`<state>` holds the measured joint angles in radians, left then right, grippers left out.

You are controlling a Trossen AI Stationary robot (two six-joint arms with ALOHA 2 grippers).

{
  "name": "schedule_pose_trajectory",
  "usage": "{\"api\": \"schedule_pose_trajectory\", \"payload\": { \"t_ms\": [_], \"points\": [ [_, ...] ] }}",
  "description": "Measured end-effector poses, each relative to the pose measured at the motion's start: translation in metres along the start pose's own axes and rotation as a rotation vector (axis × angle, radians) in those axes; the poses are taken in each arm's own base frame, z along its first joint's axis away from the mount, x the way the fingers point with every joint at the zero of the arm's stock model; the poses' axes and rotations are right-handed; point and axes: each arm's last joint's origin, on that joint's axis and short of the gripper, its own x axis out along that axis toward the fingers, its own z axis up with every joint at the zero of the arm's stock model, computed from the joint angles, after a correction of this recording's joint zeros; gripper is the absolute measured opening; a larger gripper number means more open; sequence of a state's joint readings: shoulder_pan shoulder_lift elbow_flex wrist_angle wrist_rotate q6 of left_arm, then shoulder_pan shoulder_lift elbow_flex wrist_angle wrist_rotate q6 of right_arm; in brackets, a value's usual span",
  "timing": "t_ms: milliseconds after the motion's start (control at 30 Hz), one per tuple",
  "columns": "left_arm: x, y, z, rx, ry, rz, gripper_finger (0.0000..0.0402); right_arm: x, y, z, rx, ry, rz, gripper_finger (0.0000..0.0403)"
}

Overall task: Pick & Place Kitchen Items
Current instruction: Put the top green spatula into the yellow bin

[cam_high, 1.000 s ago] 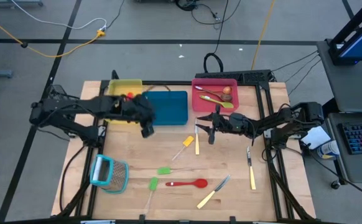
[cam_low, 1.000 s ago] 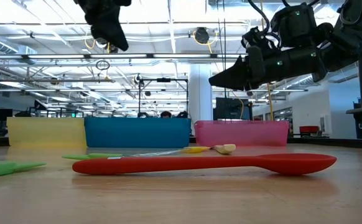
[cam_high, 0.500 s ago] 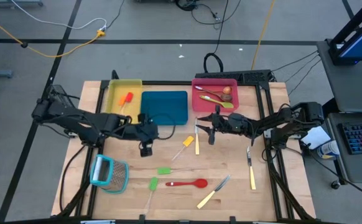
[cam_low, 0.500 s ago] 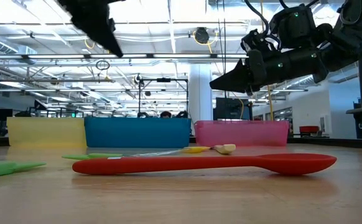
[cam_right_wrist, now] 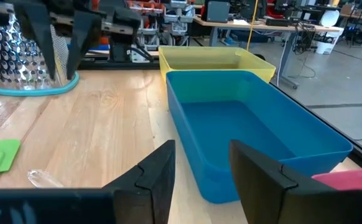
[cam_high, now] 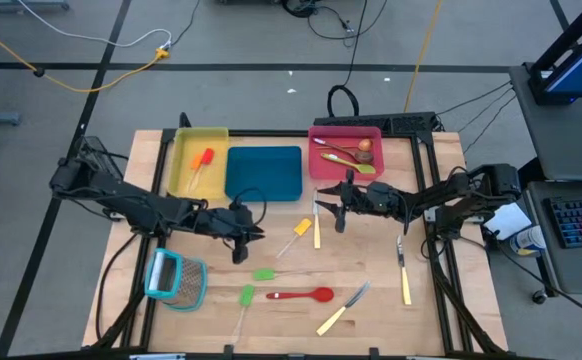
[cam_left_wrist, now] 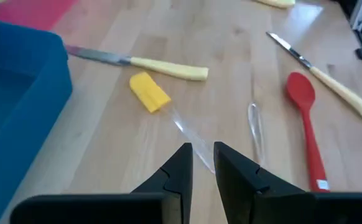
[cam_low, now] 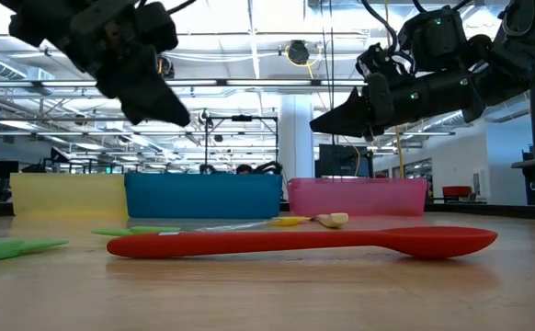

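The left gripper [cam_high: 239, 245] is held low over the middle of the table, its jaws parted only narrowly and holding nothing. Just ahead of the jaws a yellow spatula [cam_left_wrist: 150, 92] is seen, its clear, glassy handle [cam_left_wrist: 187, 134] running back toward the gap between the fingertips [cam_left_wrist: 182, 155]. Beyond it lies a cream-handled knife [cam_left_wrist: 168, 67], and to one side a red spoon [cam_left_wrist: 305, 118] beside a second knife [cam_left_wrist: 330, 84]; two green spatulas [cam_high: 254, 285] are left nearer the table's front edge. The spatula is judged light, with a soft, flexible head and a thin, stiff, slippery handle lying flat on the wood, so hold is best taken across the handle close to the head, where a slip or a roll is least likely. An orange spatula [cam_high: 203, 160] is already lodged in the yellow tray [cam_high: 181, 150], the blue tray [cam_high: 264, 172] is seen bare, and spoons [cam_high: 343, 155] are held in the red tray [cam_high: 316, 135]. The right gripper [cam_high: 339, 203] is kept waiting just in front of the red tray, jaws moderately open and empty, with another knife [cam_high: 317, 228] under them and one more [cam_high: 403, 275] to the right, nearer the table's front. No brand or readable writing can be made out; a small pale label [cam_left_wrist: 321, 185] at the spoon's handle end is too blurred to read.
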<state>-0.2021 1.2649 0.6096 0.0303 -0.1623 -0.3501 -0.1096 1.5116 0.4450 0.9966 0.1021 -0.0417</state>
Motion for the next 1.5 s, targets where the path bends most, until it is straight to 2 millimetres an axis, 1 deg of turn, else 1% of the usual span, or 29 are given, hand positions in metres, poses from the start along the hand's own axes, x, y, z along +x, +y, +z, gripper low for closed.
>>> {"api": "schedule_pose_trajectory", "payload": {
  "t_ms": [67,300,600,800,933,1167,1233,1367,1500],
  "points": [
    [0.0,0.003,-0.004,0.026,0.017,0.022,0.0067,0.0,0.0,0.0,0.0,0.0,0.0,0.0142],
    [0.001,0.005,-0.002,0.162,0.008,0.037,0.0067,0.0,0.0,0.0,0.0,0.002,0.0,0.0142],
    [0.001,0.006,-0.001,0.074,-0.012,0.082,0.0067,0.0,0.0,0.0,0.0,0.004,0.0,0.0142],
    [0.001,0.007,0.0,0.138,-0.004,0.066,0.0067,0.0,0.0,0.0,0.0,0.003,0.0,0.0142],
    [0.002,0.01,0.0,0.142,-0.003,0.076,0.0067,0.0,0.0,0.0,-0.001,0.003,0.0,0.0142],
    [0.014,0.01,-0.007,0.135,0.041,0.084,0.0068,0.0,0.0,0.0,-0.004,0.003,0.0,0.0142],
    [0.016,0.01,-0.007,0.13,0.046,0.061,0.0068,0.0,0.0,0.0,-0.004,0.003,0.0,0.0142],
    [0.016,0.006,-0.002,0.145,-0.004,-0.02,0.0073,0.0,0.0,0.0,-0.004,-0.001,0.0,0.0142],
    [0.016,0.001,0.003,0.135,-0.045,-0.106,0.0108,0.0,0.0,0.0,-0.004,-0.001,0.0,0.0142]
  ]
}}
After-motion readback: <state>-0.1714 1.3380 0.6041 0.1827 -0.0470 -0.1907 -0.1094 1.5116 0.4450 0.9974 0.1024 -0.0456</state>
